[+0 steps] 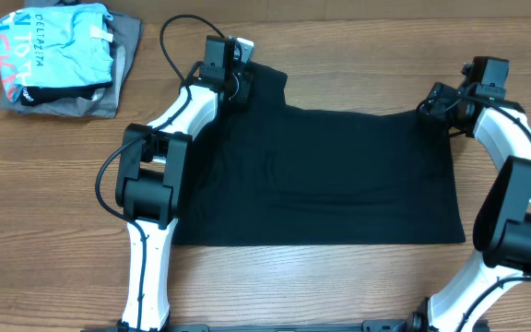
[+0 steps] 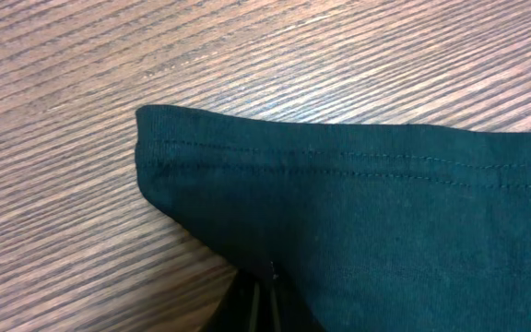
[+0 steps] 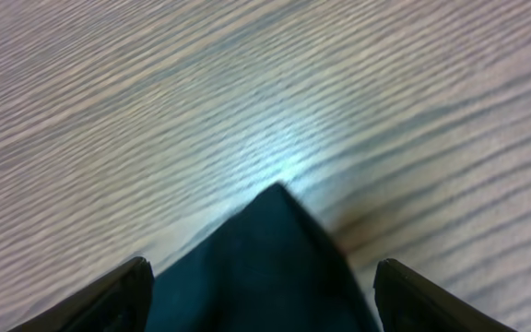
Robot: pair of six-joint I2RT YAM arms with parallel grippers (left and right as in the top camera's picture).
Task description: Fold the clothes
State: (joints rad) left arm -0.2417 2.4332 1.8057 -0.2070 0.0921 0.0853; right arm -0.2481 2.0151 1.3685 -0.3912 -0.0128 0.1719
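Currently at the grasping stage of a first fold. Item: black T-shirt point(image 1: 330, 175), laid flat across the middle of the desk point(image 1: 339, 286). Left gripper point(image 2: 256, 309): pressed together, pinching the shirt's far left corner just behind a stitched hem. Right gripper point(image 3: 264, 281): spread wide, straddling the far right corner, cloth lying between the fingers but not nipped. Also present: light blue printed shirt point(image 1: 63, 46) atop grey folded garment point(image 1: 123, 69), at the far left corner of the desk, well apart from the work. Next, by judgement: closing the right gripper on its corner, then lifting both corners together and carrying them evenly toward the near edge, to avoid a skewed crease.
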